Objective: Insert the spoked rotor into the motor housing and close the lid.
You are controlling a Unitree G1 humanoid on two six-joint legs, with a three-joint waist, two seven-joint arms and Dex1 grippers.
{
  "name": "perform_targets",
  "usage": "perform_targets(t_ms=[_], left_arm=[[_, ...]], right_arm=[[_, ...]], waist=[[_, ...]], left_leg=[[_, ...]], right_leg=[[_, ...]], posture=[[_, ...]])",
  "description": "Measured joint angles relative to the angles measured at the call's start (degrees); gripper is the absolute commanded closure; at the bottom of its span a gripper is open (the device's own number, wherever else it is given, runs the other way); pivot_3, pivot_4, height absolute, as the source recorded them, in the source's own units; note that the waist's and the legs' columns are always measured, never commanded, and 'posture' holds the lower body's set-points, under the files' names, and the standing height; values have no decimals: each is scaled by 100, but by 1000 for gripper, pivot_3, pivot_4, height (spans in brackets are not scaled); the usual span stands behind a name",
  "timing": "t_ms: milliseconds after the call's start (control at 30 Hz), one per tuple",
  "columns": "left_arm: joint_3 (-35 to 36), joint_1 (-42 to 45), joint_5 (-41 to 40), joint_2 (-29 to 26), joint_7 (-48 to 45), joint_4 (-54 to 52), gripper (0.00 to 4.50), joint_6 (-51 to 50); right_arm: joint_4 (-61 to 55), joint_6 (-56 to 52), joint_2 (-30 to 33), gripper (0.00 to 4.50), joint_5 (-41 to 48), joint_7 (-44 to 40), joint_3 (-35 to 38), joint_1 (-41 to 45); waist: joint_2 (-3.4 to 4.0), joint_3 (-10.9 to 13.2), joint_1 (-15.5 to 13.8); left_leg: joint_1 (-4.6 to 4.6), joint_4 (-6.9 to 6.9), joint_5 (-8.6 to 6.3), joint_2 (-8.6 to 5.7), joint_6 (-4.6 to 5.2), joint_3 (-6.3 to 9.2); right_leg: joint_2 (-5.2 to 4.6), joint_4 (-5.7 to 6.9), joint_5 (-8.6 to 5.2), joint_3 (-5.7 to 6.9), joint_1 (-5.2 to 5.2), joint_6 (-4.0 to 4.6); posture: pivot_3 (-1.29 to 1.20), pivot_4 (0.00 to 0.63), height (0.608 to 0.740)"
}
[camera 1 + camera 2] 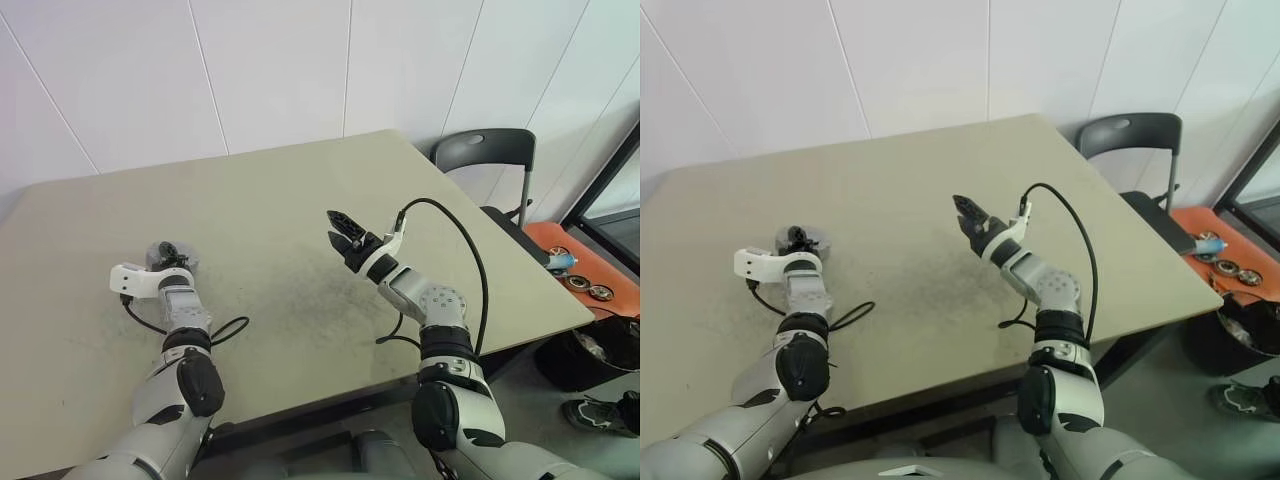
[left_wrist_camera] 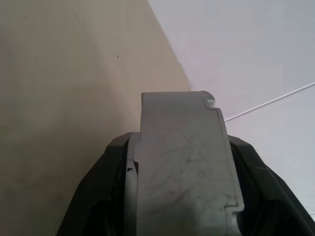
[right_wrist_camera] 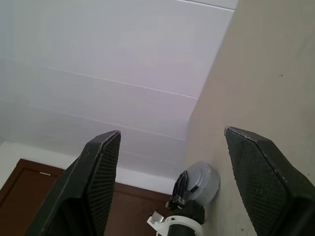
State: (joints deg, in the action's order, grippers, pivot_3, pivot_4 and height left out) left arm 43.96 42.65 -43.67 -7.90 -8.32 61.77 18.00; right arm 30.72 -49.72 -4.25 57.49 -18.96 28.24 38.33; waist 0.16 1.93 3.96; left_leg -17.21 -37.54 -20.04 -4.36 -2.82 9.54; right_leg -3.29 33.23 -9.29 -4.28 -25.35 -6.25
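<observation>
Two arms work over our bench (image 1: pixel 300 200). At the left, our left gripper (image 1: pixel 168 258) has its jaws pinching a grey disc-like assembly (image 3: pixel 203 181), seemingly the motor housing with the lid on; we cannot make out the spoked rotor. We judge this grip steadies it on the bench. Our right gripper (image 1: pixel 340 228) hovers mid-bench, well apart, jaws spread and empty, apparently ready to assist.

head stereo overhead, wrists close-up

Plain workroom, white panelled wall (image 1: pixel 300 70), bare beige table (image 1: pixel 290 200), office chair (image 1: pixel 485 150)
</observation>
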Motion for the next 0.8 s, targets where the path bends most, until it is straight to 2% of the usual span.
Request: perform_targets(t_ms=[233,267,433,800], left_arm=[[-48,0,266,-12,310,3,2200,159],[-51,0,320,-16,352,4,1608,176],[-46,-66,488,-103,680,77,41,412],[-186,-169,972,-206,1573,131,41,825]], right_arm=[[0,0,1,976,-5,-41,-47,0],[0,2,1,941,-24,-51,-58,0],[7,6,16,941,-64,-64,-97,0],[11,7,27,941,-108,-120,-105,0]], waist=[[-1,-1,12],[-1,-1,13],[-1,-1,-10],[-2,-2,-8]], left_leg=[[0,-23,0,1,1,-4],[0,-28,0,2,1,-4],[-2,-47,0,2,0,0],[33,-51,0,2,0,-1]], right_leg=[[5,7,11,-1,3,1],[7,10,12,-1,5,2],[9,12,25,1,13,-2],[11,7,29,0,50,-7]], posture=[[0,0,740],[0,0,740],[0,0,740],[0,0,740]])
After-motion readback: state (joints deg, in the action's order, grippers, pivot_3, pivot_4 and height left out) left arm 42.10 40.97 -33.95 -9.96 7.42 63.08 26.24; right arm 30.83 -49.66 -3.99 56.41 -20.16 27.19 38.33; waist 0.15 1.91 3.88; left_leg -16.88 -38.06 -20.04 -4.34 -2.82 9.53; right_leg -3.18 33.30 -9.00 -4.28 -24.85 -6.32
